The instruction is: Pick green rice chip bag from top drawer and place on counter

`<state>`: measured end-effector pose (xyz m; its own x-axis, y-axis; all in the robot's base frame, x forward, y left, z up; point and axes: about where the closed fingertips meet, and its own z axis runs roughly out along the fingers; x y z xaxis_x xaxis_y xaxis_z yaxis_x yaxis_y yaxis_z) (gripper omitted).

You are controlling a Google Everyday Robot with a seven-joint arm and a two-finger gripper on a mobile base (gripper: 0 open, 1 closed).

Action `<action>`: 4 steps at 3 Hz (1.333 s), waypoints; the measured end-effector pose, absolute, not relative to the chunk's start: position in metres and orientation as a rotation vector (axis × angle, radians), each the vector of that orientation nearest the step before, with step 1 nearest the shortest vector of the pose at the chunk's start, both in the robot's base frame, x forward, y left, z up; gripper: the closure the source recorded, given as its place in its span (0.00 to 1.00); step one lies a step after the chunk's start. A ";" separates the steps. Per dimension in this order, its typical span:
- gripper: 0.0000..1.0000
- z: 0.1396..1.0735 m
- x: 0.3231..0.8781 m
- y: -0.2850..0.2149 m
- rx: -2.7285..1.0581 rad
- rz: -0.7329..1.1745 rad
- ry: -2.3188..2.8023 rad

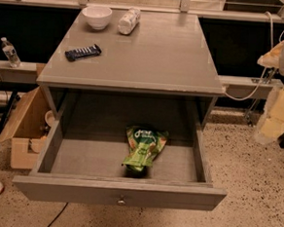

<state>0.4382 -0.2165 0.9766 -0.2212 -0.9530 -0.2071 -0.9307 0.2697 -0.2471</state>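
The green rice chip bag [143, 148] lies flat inside the open top drawer [122, 192], near the middle and toward the front. The drawer is pulled fully out, its round knob [121, 200] at the centre of the front. The grey counter [136, 51] is above it. My arm shows as a blurred white and yellowish shape at the right edge. The gripper [270, 127] seems to be its lower end, well right of the drawer and apart from the bag.
On the counter stand a white bowl [96, 16] and a lying plastic bottle [128, 21] at the back, and a dark blue bar wrapper [83, 52] at the left. A cardboard box [26, 127] sits on the floor to the left, with a water bottle [10, 52] behind it.
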 end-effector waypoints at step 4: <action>0.00 0.855 0.470 -0.092 -1.519 0.443 2.137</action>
<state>0.4702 -0.0920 0.8550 -0.2702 -0.7884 -0.5526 -0.9431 0.3322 -0.0128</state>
